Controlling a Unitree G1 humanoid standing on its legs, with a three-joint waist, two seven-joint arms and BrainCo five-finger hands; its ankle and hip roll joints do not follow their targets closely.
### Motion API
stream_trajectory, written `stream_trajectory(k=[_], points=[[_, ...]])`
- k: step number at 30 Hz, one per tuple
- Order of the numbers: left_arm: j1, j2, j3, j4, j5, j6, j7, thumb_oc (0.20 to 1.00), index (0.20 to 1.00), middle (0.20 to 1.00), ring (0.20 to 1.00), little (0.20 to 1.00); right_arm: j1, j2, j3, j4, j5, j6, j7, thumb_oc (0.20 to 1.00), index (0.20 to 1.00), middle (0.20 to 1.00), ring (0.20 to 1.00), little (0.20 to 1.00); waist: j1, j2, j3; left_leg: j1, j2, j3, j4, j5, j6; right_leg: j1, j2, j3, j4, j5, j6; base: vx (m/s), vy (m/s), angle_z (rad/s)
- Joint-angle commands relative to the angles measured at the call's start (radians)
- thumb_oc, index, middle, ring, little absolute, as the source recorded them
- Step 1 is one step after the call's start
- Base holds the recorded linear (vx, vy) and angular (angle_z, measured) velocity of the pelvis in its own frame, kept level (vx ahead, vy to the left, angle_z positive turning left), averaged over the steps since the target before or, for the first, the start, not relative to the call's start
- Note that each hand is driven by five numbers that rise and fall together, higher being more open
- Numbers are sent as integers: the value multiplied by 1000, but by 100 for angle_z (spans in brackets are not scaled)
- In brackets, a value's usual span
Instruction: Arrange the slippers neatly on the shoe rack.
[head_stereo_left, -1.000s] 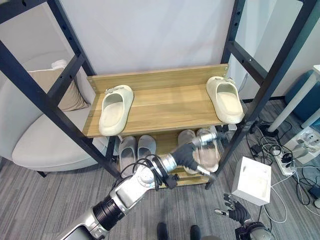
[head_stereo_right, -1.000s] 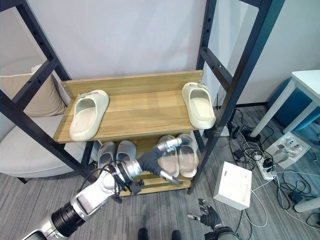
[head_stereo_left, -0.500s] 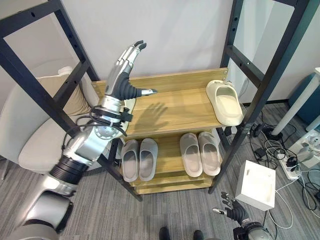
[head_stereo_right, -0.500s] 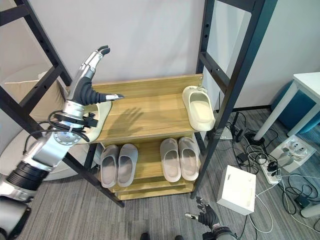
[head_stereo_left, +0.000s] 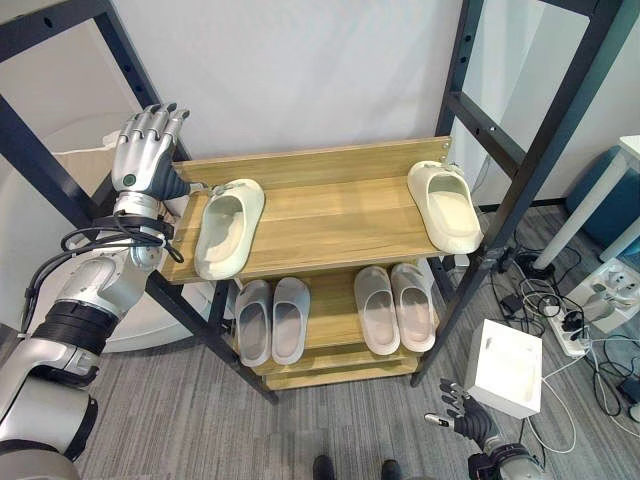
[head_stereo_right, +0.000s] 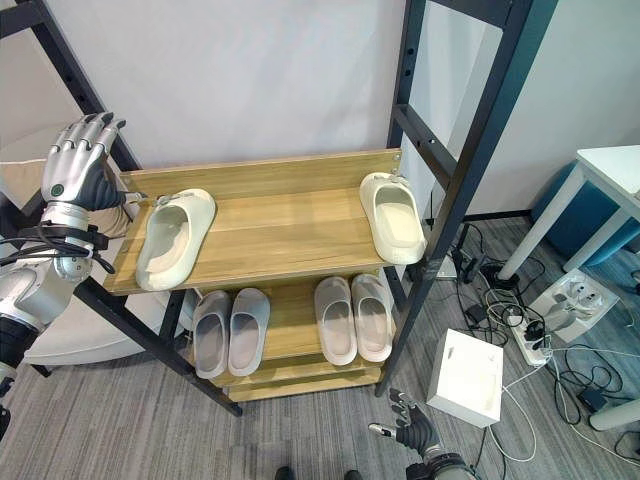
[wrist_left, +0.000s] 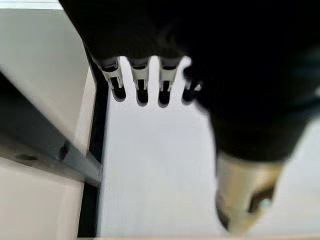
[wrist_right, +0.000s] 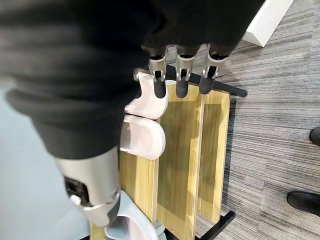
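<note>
Slippers sit in 2 rows on the wooden shoe rack (head_stereo_left: 330, 215). On the top shelf, 1 cream slipper (head_stereo_left: 228, 225) lies at the robot's left end, toe toward the back edge, and the other cream slipper (head_stereo_left: 445, 205) lies at the right end, well apart from its mate. Down on the lower shelf, 2 grey pairs line up side by side: the left grey pair (head_stereo_left: 271, 318) and the right grey pair (head_stereo_left: 395, 306), each pair's slippers touching or nearly so. Left hand (head_stereo_left: 146, 155) is raised beside the rack's dark left post, just off the shelf's corner, fingers straight and together, holding nothing. Right hand (head_stereo_left: 462, 419) hangs low near the floor, fingers spread and relaxed, empty, with a white box (head_stereo_left: 508, 375) just beyond it on the grey carpet.
</note>
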Motion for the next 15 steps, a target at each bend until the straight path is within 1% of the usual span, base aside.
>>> stream_trajectory(k=[1, 5, 9, 12, 15], points=[[-199, 46, -24, 148, 30, 40, 9, 1000, 1000, 1000, 1000, 1000, -14, -8, -4, -72, 37, -48, 9, 1000, 1000, 1000, 1000, 1000, 0, -26, 21, 110, 10, -5, 0, -183, -21, 10, -33, -18, 0, -62, 89, 0, 0, 0], [-254, 48, -61, 207, 31, 56, 6, 1000, 1000, 1000, 1000, 1000, -3, -14, -11, -93, 52, -51, 4, 1000, 1000, 1000, 1000, 1000, -13, -37, 26, 97, 13, 3, 0, -183, -19, -9, -30, -6, 0, -58, 93, 33, 31, -5], [-273, 47, -77, 221, 32, 63, 7, 1000, 1000, 1000, 1000, 1000, 2, -11, -16, -101, 54, -53, 3, 1000, 1000, 1000, 1000, 1000, -13, -42, 26, 91, 14, 11, 0, -184, -18, -19, -29, 2, 0, -56, 94, 32, 20, -13], [-309, 51, -106, 248, 35, 65, -2, 1000, 1000, 1000, 1000, 1000, 4, -11, -19, -111, 56, -52, -2, 1000, 1000, 1000, 1000, 1000, -18, -47, 30, 84, 14, 23, 0, -184, -16, -32, -27, 13, 0, -52, 96, 35, 21, -13], [-310, 52, -111, 252, 34, 65, -2, 1000, 1000, 1000, 1000, 1000, 5, -9, -22, -113, 59, -52, -6, 1000, 1000, 1000, 1000, 1000, -19, -49, 36, 81, 14, 27, 0, -185, -15, -38, -26, 20, 0, -51, 96, 36, 12, -9]])
